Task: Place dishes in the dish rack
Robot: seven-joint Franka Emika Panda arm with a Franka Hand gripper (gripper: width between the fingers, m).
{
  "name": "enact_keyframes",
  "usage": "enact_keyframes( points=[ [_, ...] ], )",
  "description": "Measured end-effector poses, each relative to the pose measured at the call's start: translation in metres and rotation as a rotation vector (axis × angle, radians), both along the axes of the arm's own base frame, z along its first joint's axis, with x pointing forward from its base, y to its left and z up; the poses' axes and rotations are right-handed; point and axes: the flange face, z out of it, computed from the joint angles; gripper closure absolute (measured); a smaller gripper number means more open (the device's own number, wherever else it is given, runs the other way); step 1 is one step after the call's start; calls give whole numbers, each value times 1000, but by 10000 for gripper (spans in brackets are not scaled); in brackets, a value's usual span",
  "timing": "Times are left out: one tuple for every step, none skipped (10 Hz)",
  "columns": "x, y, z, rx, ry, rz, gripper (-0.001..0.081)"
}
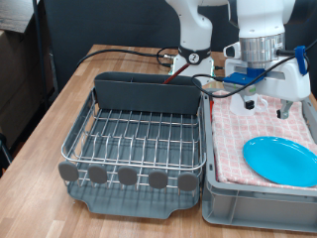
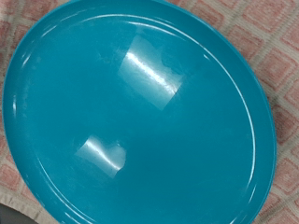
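The plate (image 1: 281, 160) lies flat on the checked cloth (image 1: 238, 129) that covers the grey bin (image 1: 248, 203), at the exterior view's lower right. In the wrist view the plate (image 2: 140, 112) fills nearly the whole picture, with bright glints on its glossy face, so I judge it smooth and slippery, stiff, and likely to chip or crack if dropped. Lying flat, it offers little to grab except its raised rim, and a hold across that edge looks like the only sound one; the soft cloth beneath may give slightly and let a finger get under.

The pincer (image 1: 265, 99) hangs over the cloth, above the plate and towards the exterior view's top of it, apart from it. Its fingers show in the exterior view, wide open, and nothing is seen held in it.

Just beside the bin, to the exterior view's left, the dish rack (image 1: 139, 139) stands on the wooden counter (image 1: 59, 109) with its dark caddy (image 1: 149, 94) at the back. No dish shows on its wires. No cup or spoon is visible.
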Motion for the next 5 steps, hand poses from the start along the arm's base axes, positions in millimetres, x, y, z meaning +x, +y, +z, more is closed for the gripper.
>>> enact_keyframes(
  points=[
    [-1, 0, -1, 7, 0, 10, 3],
    [-2, 1, -2, 14, -4, 48, 3],
    [-5, 3, -4, 21, -11, 97, 3],
    [-8, 6, -7, 23, -14, 137, 3],
    [-11, 7, -11, 16, -20, 159, 3]
  ],
)
